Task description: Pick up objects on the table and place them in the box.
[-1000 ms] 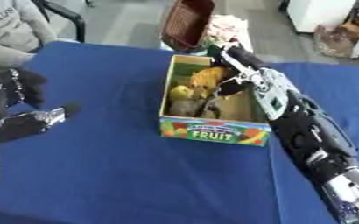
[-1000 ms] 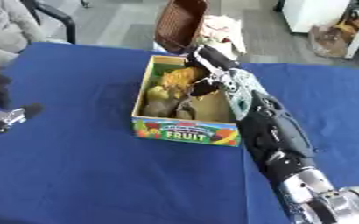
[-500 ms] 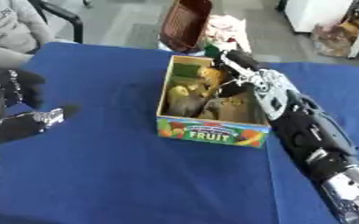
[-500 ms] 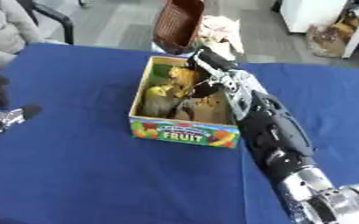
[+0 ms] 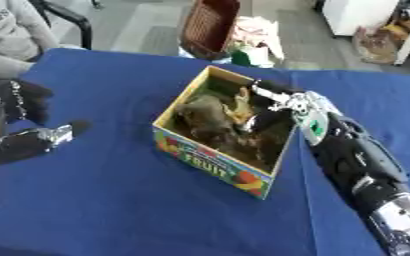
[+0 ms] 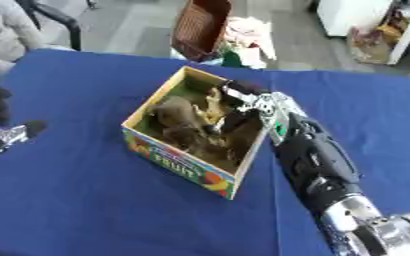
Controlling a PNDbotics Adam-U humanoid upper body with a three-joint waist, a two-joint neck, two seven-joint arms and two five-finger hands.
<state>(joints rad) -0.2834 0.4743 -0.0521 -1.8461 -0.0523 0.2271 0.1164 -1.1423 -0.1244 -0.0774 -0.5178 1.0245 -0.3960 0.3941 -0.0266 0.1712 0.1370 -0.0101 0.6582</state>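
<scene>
Blue table (image 5: 112, 200) holds a "FRUIT" box (image 5: 210, 167); right robot hand (image 5: 265, 107) inside, fingers unclear.

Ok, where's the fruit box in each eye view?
Left eye view: the fruit box sits at centre, slightly right, on the blue table.
Right eye view: it sits left of centre.
Shared landmark: the right hand reaches into it from the right side.

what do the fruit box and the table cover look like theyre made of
Fruit box: probably cardboard, with thin tan walls, a plain inner face and a matte printed colour front. Table cover: likely blue cloth, matte, with soft folds and no glare.
</scene>
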